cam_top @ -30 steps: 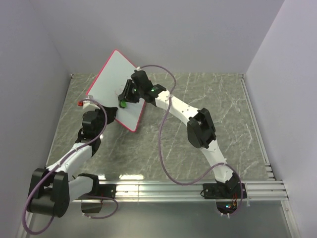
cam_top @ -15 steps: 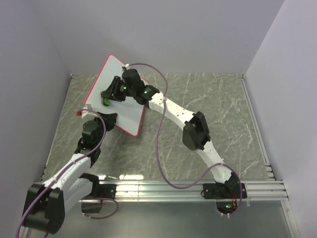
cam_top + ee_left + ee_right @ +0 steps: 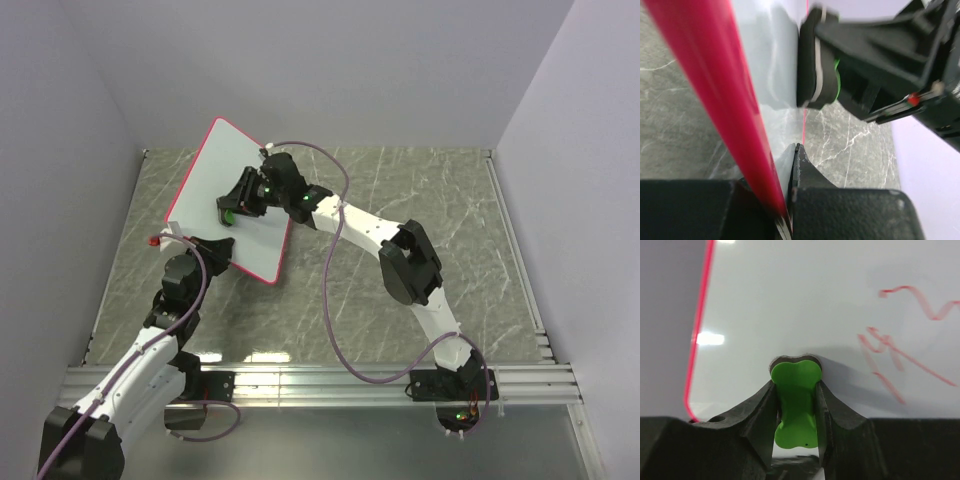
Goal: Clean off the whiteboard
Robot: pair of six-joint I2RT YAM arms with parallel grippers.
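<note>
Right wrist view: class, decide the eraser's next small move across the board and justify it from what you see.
Probably slide the green eraser, held in the right gripper against the whiteboard, sideways toward the red scribbles on this view's right. They are unwiped, while the board around the eraser looks clean.

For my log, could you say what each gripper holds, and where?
Left gripper: whiteboard, by its red rim. Right gripper: green eraser, by its narrow waist.
</note>
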